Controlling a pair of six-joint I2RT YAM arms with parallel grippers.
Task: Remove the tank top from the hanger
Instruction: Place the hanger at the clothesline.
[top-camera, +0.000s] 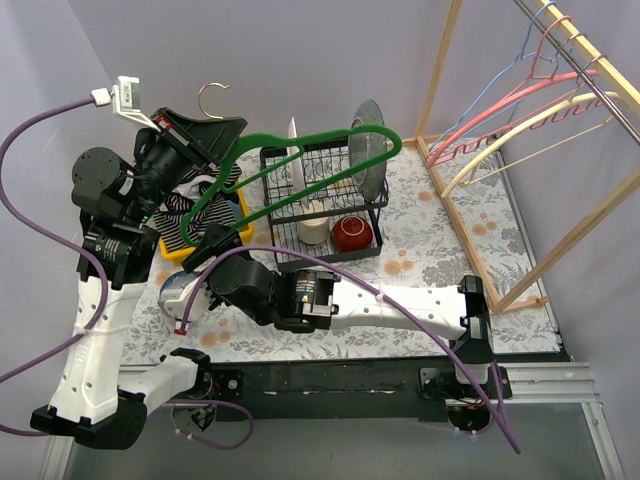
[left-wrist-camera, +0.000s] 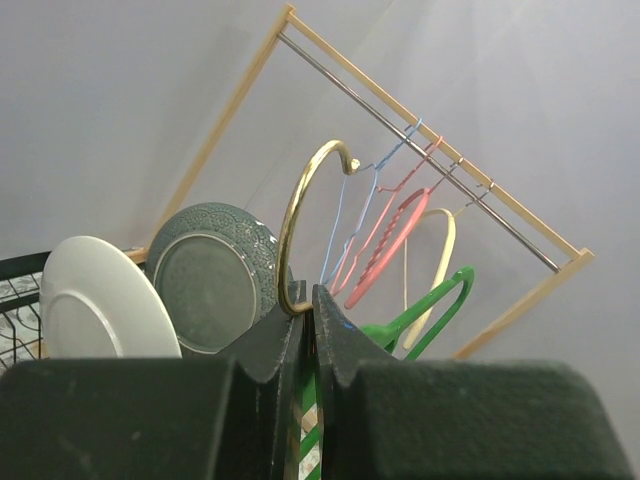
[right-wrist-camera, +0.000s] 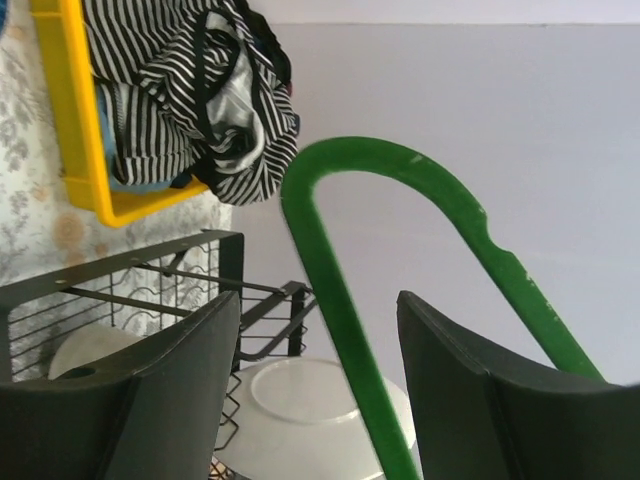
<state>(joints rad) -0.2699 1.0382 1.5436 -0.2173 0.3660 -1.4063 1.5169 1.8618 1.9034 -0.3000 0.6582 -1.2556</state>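
Pinching bare green hanger (right-wrist-camera: 335, 300) at neck with left tool (left-wrist-camera: 311, 300), striped tank top (right-wrist-camera: 200, 90) in yellow bin (right-wrist-camera: 75, 120) beside it, removal looks done; spread right tool (right-wrist-camera: 315, 345) straddling it should withdraw.

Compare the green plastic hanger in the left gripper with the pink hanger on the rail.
The green plastic hanger is clamped at its gold metal hook by the left gripper; the pink hanger hangs free on the metal rail. The green hanger's hook is a different colour from its body; the pink hanger's hook matches it. Both carry no garment.
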